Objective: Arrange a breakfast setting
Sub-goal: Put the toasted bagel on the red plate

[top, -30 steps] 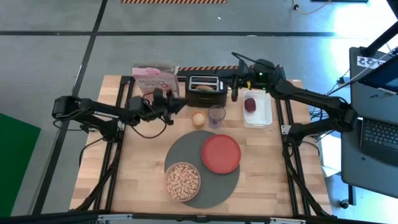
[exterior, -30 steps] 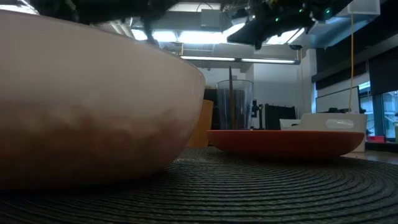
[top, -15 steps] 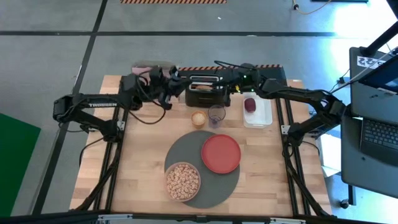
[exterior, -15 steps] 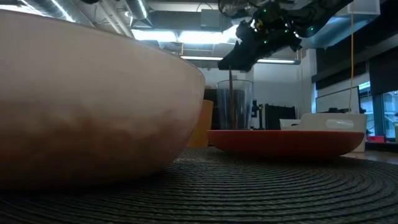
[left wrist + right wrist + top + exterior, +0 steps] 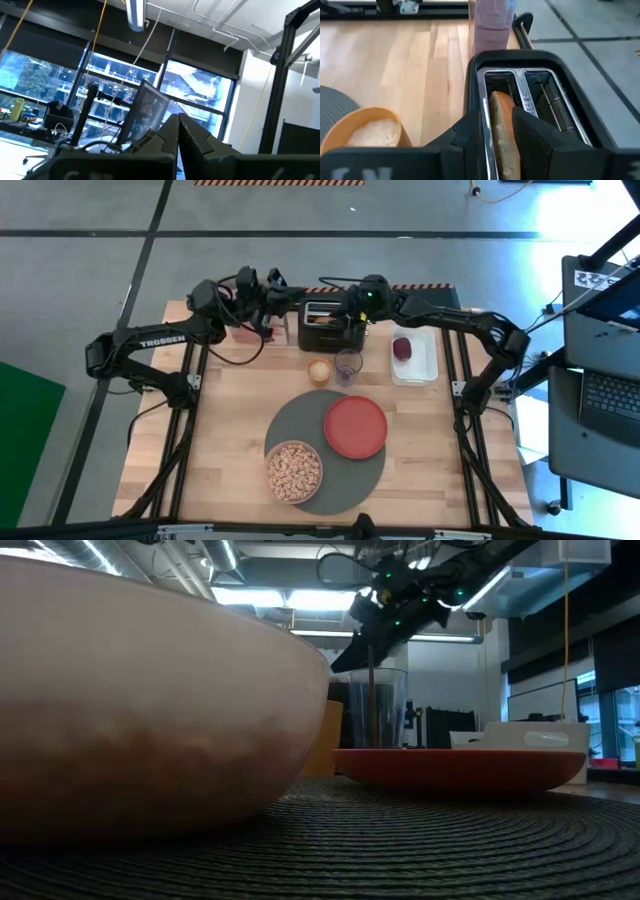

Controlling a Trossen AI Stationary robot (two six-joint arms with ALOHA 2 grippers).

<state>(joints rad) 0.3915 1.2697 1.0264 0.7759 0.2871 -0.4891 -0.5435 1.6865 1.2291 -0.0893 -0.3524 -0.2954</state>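
Straddling bagel half in toaster: right tool, open; left tool shut.

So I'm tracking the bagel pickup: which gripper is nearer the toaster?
Right. The right gripper hangs directly over the toaster, fingers astride the bagel; the left gripper is off beside it.

Table, front centre: mat carrying bowl of cereal at left and plate at right. Behind mat: cup, glass. Further back: toaster holding bagel half.
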